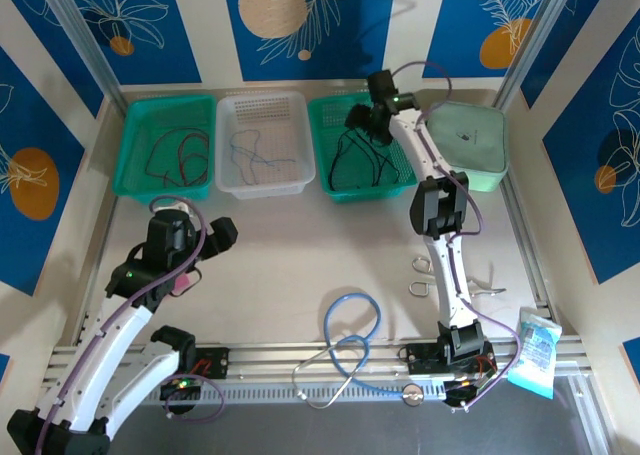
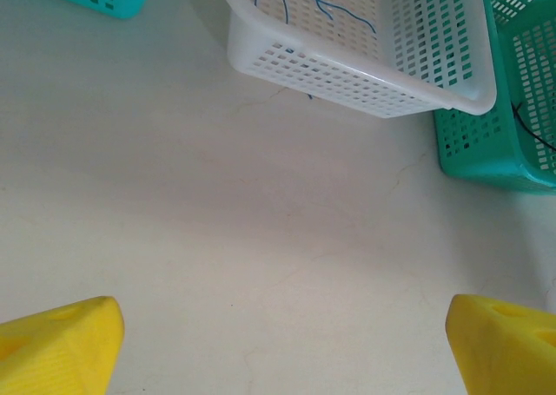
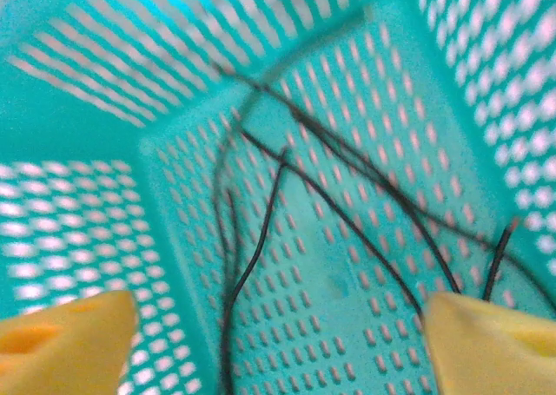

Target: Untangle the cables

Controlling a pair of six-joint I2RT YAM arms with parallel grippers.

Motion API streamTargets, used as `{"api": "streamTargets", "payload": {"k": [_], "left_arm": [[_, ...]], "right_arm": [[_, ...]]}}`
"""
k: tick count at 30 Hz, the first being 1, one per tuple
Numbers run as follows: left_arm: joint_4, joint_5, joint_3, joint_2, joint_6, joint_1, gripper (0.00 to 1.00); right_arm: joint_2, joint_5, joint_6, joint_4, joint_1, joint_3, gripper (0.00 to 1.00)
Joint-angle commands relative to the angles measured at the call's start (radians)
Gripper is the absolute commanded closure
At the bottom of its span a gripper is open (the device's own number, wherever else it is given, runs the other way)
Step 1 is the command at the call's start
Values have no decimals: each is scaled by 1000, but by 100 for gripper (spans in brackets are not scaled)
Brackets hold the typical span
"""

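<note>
Along the far edge of the table (image 1: 300,245) stood three perforated plastic baskets in a row. Inside the right teal basket (image 1: 372,189) lay the black cables (image 1: 352,160), thin limp strands looped over one another. From above they read as one dark tangle. The right wrist view separated the black cables (image 3: 330,200) into single lines, most running from the far wall down toward the near right corner across the slotted floor. The right gripper (image 3: 278,339) hung over them with its blunt yellow fingers spread wide, nothing pinched between.

The overhead view also took in red and dark cables (image 1: 175,155) curled in the left teal basket (image 1: 125,145) and blue-grey cables (image 1: 255,155) in the white basket (image 1: 262,185). The left wrist view showed that white basket's gridded wall (image 2: 347,74), with the blue strands slanting across its floor. The left gripper (image 2: 285,343) hovered above bare matte table, fingers far apart and empty.
</note>
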Motion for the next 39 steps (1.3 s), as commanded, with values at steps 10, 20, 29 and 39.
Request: {"api": "streamTargets", "payload": {"k": [10, 20, 29, 39], "left_arm": [[164, -27, 36, 66, 140, -8, 1], [688, -238, -112, 116, 617, -1, 1], [1141, -397, -332, 297, 816, 63, 1], [1540, -42, -482, 538, 761, 225, 1]], "right_arm": [[-476, 62, -197, 194, -27, -332, 1], [-1180, 195, -482, 1004, 22, -1526, 1], [-1474, 221, -402, 1254, -93, -2086, 1], [-1253, 242, -472, 1670, -107, -2282, 1]]}}
